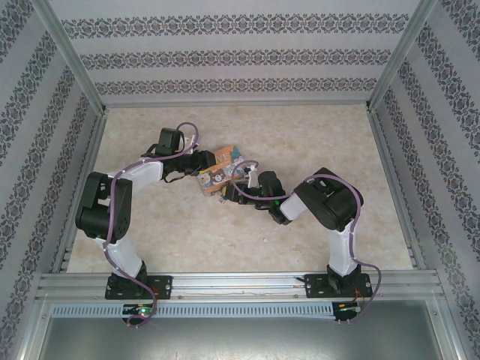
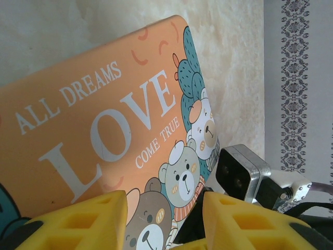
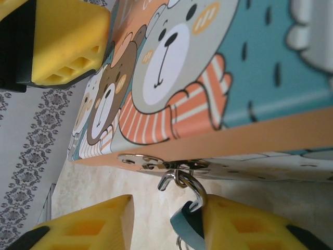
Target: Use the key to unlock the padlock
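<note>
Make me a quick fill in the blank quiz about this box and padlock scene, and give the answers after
1. The largest word printed on the orange box lid is ____.
2. The padlock hangs by its silver ____ from the box's metal hasp.
3. The pads on the right claw are coloured ____.
4. The cartoon animals on the box wearing striped scarves are ____.

Answers: LOVE; shackle; yellow; bears

I see a pale marbled table point(image 1: 300, 232) under the arms, I see the orange cartoon-printed box point(image 1: 219, 174) near its middle, I cannot tell whether it rests flat or tilted
</note>
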{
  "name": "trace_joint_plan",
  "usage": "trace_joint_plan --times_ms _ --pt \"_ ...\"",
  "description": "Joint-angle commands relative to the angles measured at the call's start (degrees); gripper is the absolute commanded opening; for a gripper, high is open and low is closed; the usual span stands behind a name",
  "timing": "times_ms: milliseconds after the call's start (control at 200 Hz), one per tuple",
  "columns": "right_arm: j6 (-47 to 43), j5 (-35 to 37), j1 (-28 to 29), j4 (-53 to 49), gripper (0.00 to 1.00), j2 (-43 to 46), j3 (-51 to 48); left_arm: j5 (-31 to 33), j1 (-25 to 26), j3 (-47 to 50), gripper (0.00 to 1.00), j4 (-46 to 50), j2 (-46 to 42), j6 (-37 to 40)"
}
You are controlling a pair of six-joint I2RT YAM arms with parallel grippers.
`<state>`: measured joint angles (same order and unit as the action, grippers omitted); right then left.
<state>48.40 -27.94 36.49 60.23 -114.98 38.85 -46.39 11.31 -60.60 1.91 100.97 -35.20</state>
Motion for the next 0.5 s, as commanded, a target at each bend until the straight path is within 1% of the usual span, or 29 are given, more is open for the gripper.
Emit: trace_joint_plan --times_ms 0,350,495 --pt "-0.9 -1.2 -0.4 2.6 0.33 -0.3 -0.9 0.9 1.2 2.3 0.43 2.3 1.0 -0.4" --pt "-0.5 -0.5 -0.4 2.8 0.13 -0.4 -1.2 1.1 1.2 2.6 0.43 2.4 0.7 -0.3" --pt "0.5 0.2 -0.3 3.7 0.06 -0.5 -1.5 1.1 1.2 3.3 0.42 2.5 -0.1 -0.4"
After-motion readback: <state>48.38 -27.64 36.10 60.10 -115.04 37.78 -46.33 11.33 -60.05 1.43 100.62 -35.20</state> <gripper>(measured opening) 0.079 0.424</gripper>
